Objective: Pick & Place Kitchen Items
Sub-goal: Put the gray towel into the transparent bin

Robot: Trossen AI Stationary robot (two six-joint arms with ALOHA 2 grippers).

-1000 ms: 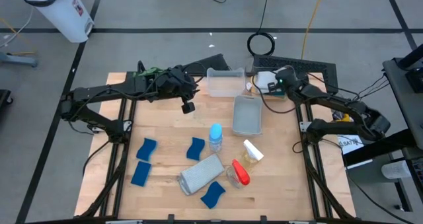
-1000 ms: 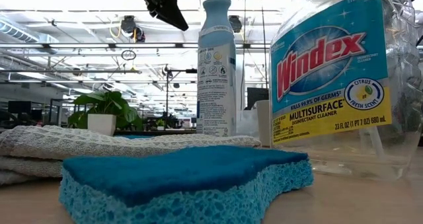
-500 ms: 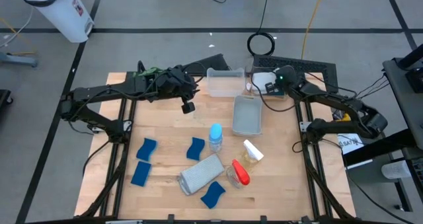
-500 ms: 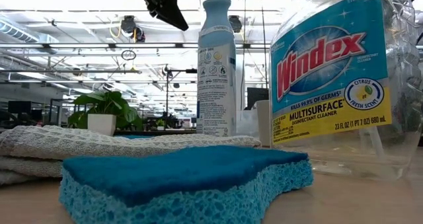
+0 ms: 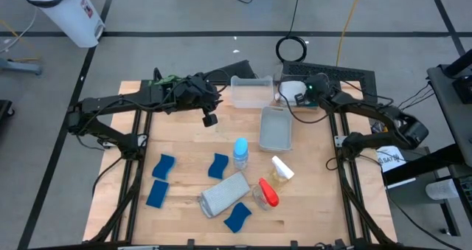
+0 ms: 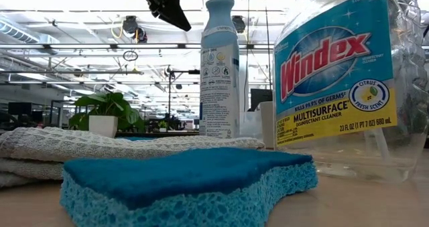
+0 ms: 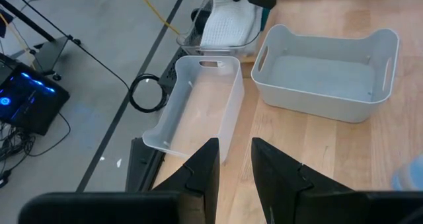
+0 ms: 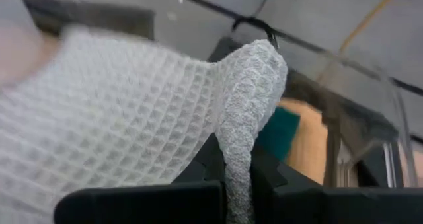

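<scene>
My right gripper (image 5: 301, 95) is at the table's far right, shut on a white waffle-weave cloth (image 8: 132, 125) over a clear bin (image 7: 198, 49) that holds teal and orange cloths (image 8: 285, 135). Raised above the table's far left part, my left gripper (image 7: 232, 161) is open with nothing between its fingers; it also shows at the low view's top (image 6: 164, 5). Several blue sponges (image 5: 218, 165), a folded grey cloth (image 5: 223, 193) and three bottles with blue (image 5: 240, 153), white (image 5: 281, 169) and red (image 5: 266, 192) tops lie on the wood. My right gripper pinches a folded edge of the white cloth (image 8: 236, 159) between its two fingers, which slant down from the table's right side. The rest of the cloth spreads beyond the fingers over the clear bin; whether it rests inside I cannot tell.
A second clear bin (image 5: 251, 92) stands at the far middle and a pale grey bin (image 5: 276, 127) just nearer, both with nothing in them. A green plant (image 5: 168, 80) sits far off in the room behind the table. Bare wood (image 5: 184, 136) lies near the left gripper.
My right gripper has moved a little toward the table's left and down with the white cloth, closer over the clear bin.
</scene>
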